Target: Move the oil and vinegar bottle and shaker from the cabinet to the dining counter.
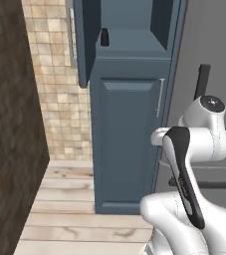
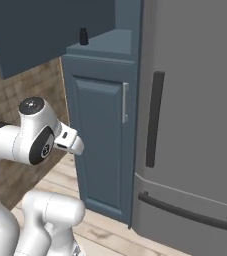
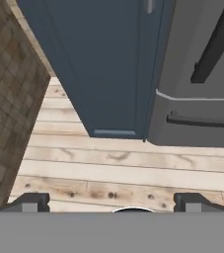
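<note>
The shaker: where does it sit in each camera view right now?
Left base view: shaker at upper centre, on the open cabinet shelf.
Right base view: top, left of centre, same shelf.
Hand view: not in it.
Shared landmark: the cabinet door's grey bar handle.

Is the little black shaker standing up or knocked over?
Standing up. The shaker sits upright on the open shelf of the cabinet, narrow top pointing up.

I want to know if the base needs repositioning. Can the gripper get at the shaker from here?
Probably not yet. The shaker stands on the open upper shelf of the cabinet, door open and nothing before it, but the open gripper points down at the floor, well below it.
</note>
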